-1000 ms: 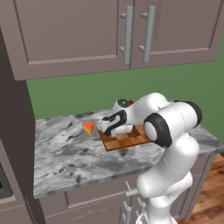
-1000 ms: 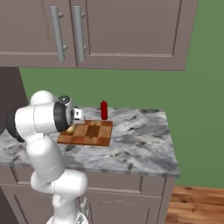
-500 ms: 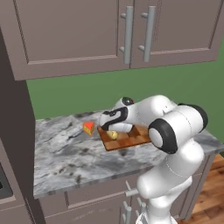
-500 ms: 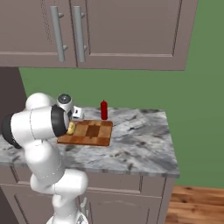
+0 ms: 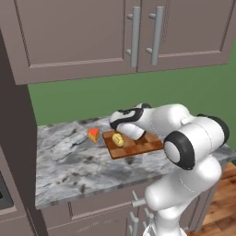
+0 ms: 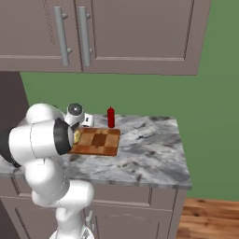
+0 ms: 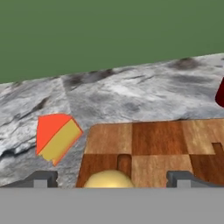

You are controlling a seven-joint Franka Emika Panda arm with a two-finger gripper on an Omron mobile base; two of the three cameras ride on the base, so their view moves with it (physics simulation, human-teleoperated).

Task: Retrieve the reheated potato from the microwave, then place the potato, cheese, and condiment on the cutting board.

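Potato resting on the cutting board, end effector released around it.

The potato (image 5: 118,139) lies on the cutting board (image 5: 138,146), near the board's end closest to the cheese (image 5: 93,134). In the hand view the potato sits at 6 o'clock, between the spread fingertips (image 7: 42,179), and neither touches it; the end effector (image 7: 111,179) is wide open and holds nothing. The cheese lies on the bench (image 5: 69,161) just off the board, at about 9 o'clock in the hand view. The condiment (image 6: 110,117) stands upright on the bench just beyond the board's far edge, in front of the green wall (image 6: 149,95).
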